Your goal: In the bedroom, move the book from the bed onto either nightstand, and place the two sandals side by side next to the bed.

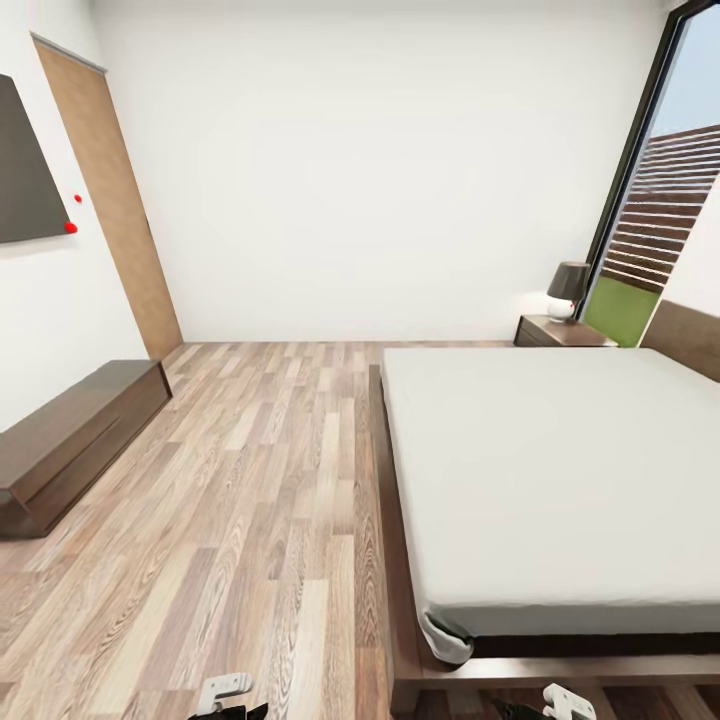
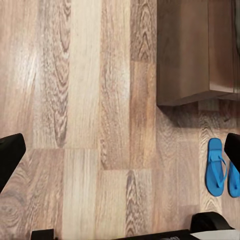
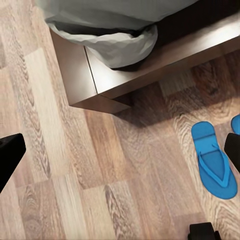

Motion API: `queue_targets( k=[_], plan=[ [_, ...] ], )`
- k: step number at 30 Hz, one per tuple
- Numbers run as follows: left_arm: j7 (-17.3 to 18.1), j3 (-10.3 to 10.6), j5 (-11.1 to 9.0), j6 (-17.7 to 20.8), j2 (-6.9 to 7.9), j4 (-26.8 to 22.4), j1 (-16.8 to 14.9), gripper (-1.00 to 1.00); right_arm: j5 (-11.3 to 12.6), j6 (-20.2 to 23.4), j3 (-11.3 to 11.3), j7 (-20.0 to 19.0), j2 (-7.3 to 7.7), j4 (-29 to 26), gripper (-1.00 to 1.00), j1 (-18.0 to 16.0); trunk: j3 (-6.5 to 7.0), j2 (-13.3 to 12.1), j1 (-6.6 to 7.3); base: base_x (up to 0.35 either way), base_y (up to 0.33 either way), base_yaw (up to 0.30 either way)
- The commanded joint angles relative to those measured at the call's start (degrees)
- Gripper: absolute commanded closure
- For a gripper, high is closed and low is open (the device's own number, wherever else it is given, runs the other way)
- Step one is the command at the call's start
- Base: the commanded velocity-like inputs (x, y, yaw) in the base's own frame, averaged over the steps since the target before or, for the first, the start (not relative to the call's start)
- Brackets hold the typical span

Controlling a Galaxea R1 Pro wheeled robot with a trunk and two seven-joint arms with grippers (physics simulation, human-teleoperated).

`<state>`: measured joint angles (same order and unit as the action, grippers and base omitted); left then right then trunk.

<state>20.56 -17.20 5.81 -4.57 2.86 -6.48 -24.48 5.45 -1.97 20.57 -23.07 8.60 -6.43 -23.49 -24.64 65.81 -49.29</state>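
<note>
Filling the right half of the head view, the bed (image 1: 560, 480) shows a plain off-white mattress on a dark brown frame, its near corner reaching the lower centre of the frame. Behind it at upper right, a nightstand (image 1: 562, 332) carries a dark-shaded lamp (image 1: 568, 290) beside the tall black-framed window (image 1: 660, 220). Wood-plank floor (image 1: 250, 500) covers the left half, with a long low dark cabinet (image 1: 75, 440) at the left edge and a wooden door (image 1: 110, 200) at upper left. Both sandals (image 2: 222, 167) lie side by side on the planks near the bed frame's corner in the left wrist view; in the right wrist view one bright blue sandal (image 3: 213, 165) lies close to that corner, a sliver of the other at the right edge. Left gripper (image 2: 120, 155) and right gripper (image 3: 120, 152) each hang over bare floor with jaws wide apart, holding nothing. No book appears on the visible mattress.
</note>
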Motion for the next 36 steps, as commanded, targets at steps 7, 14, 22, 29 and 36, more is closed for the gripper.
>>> queue_targets(
  k=[7, 14, 22, 29, 36],
  plan=[
    [0.2, -0.5, 0.5, -0.3, -0.51, 0.1, 0.0, -1.00, 0.6, -0.1, -0.2, -0.2, 0.01, 0.1, -1.00, 0.0, 1.20, -2.8, 1.54, 0.000, 0.000, 0.000],
    [0.2, -0.4, 0.5, -0.3, -0.70, 0.1, 0.0, -1.00, 0.6, -0.1, -0.2, -0.2, 0.03, 0.1, -1.00, -0.1, 2.46, -5.6, 3.08, 0.000, 0.000, 0.000],
    [0.2, -0.5, 0.6, -0.3, -0.74, 0.1, 0.0, -1.00, 0.5, -0.1, -0.2, -0.2, 0.04, 0.1, -1.00, -0.1, 3.90, -8.8, 4.84, 0.000, 0.000, 0.000],
    [0.2, -0.5, 0.6, -0.3, -0.75, 0.1, -0.1, -1.00, 0.5, -0.1, -0.2, -0.2, 0.03, 0.1, -1.00, -0.1, 5.15, -11.6, 6.38, 0.000, 0.000, 0.000],
    [0.2, -0.5, 0.6, -0.3, -0.76, 0.1, 0.0, -1.00, 0.5, -0.1, -0.2, -0.2, 0.04, 0.1, -1.00, -0.1, 6.41, -14.4, 7.91, 0.000, 0.000, 0.000]
  ],
)
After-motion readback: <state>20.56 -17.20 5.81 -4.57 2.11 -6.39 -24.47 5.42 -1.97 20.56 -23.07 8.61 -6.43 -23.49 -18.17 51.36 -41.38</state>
